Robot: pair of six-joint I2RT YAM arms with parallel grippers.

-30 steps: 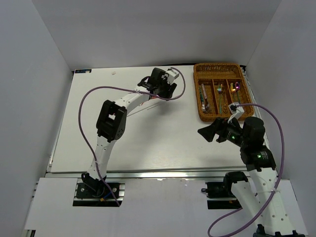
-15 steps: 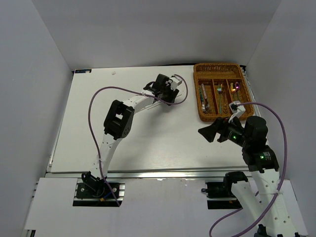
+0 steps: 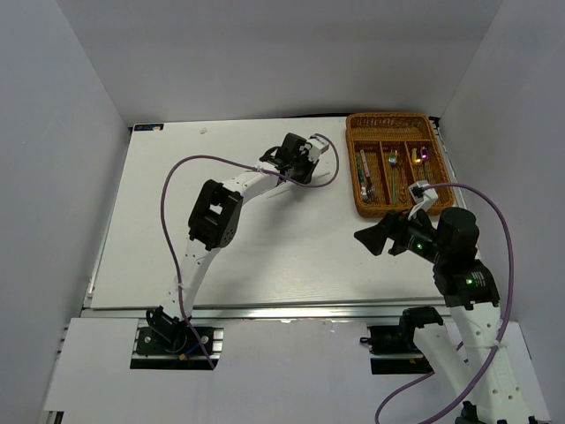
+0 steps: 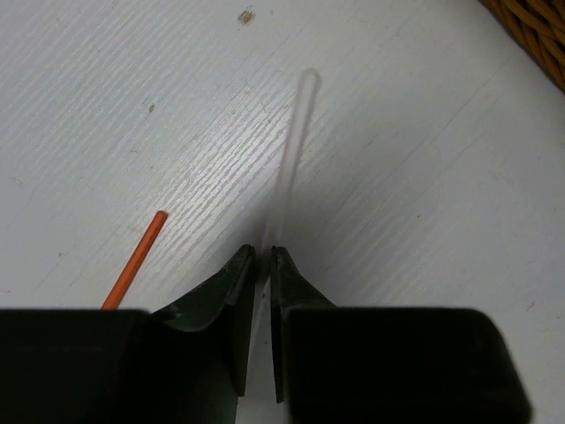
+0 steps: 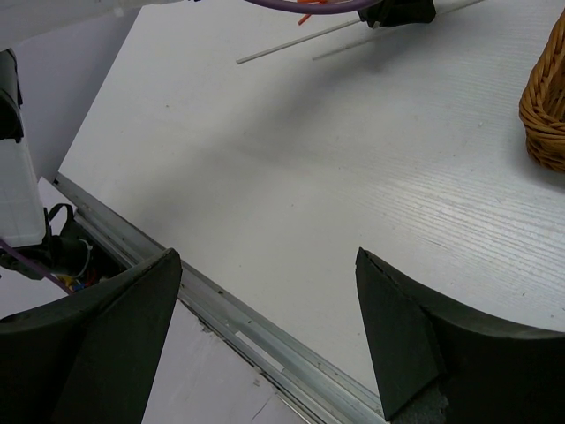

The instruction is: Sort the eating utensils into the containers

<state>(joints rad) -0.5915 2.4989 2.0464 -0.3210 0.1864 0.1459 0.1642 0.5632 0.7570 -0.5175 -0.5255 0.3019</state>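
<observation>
My left gripper (image 3: 297, 160) is shut on a thin white chopstick (image 4: 296, 141) that sticks out ahead of its fingertips (image 4: 262, 252), just above the white table. The same chopstick shows in the right wrist view (image 5: 291, 42), trailing out from the left gripper (image 5: 397, 11). A red chopstick (image 4: 137, 259) lies on the table just left of the jaws. The brown wicker tray (image 3: 355, 168) stands at the far right, with several utensils (image 3: 392, 161) in its long slots. My right gripper (image 3: 378, 237) is open and empty, in front of the tray.
A corner of the tray shows at the top right of the left wrist view (image 4: 540, 35) and at the right edge of the right wrist view (image 5: 547, 106). The table's metal front rail (image 5: 238, 318) runs below the right gripper (image 5: 265, 256).
My left gripper has moved a little nearer and to the right, toward the tray, and has just closed on the white chopstick. The right arm has barely moved.
</observation>
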